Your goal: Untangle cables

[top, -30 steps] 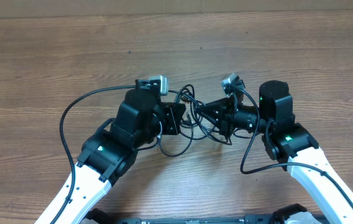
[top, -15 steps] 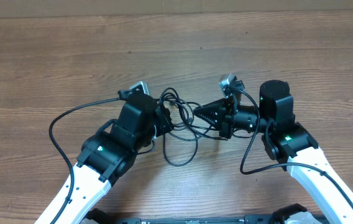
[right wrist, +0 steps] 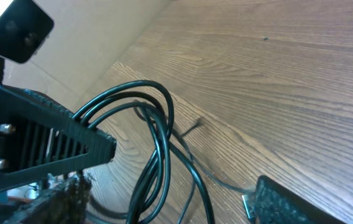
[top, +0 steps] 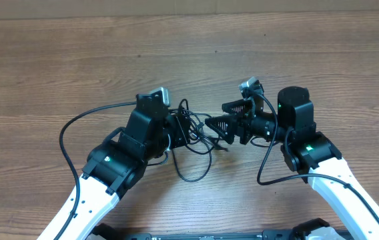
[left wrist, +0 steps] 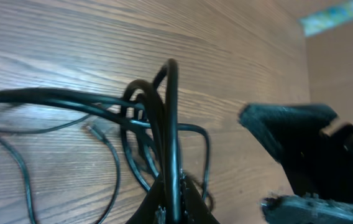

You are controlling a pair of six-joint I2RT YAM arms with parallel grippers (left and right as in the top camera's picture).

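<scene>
The cables (top: 196, 137) are a bunch of thin black cords held up over the wooden table between the two arms, with one loop (top: 195, 172) trailing toward the near edge. My left gripper (top: 184, 128) is shut on a cord of the bunch. In the left wrist view that cord (left wrist: 171, 124) rises straight out of the closed fingertips (left wrist: 174, 205). My right gripper (top: 226, 117) stands open just right of the bunch. In the right wrist view cable loops (right wrist: 155, 149) hang between its spread pads, one pad (right wrist: 291, 205) at the lower right, touching neither. A small silvery plug (right wrist: 247, 205) lies by that pad.
Thicker black arm wires arc out to the left (top: 83, 120) and down at the right (top: 264, 170). The wooden table (top: 76, 60) stretches bare behind the arms. A cardboard wall (right wrist: 102, 37) runs along its far edge.
My right gripper has gone from shut to open and let go of the cables. The left gripper shifted a little with the bunch, and the trailing loop slid.
</scene>
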